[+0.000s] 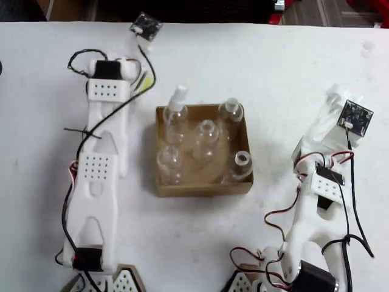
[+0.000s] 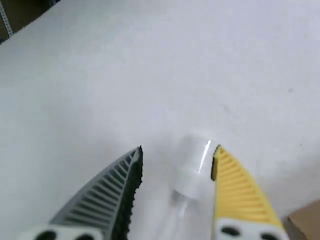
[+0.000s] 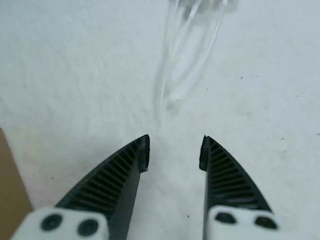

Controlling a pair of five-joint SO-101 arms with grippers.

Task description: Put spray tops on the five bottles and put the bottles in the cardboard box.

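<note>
My left gripper (image 2: 178, 152) gapes wide, a spray top (image 2: 194, 165) between its fingers, against the yellow one (image 2: 235, 190). My right gripper (image 3: 175, 145) is open and empty, near loose tops (image 3: 192, 30). Five bottles (image 1: 205, 137) stand in the box (image 1: 203, 188).

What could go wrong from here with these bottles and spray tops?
1. The spray top sits against the yellow finger of the open left gripper, off centre; closing may tip or skid it.
2. The clear tubes ahead of the open right gripper lie bunched together; it may grab several.
3. The uncapped bottles stand close together in the cardboard box; pressing a top on could topple a neighbour.
</note>
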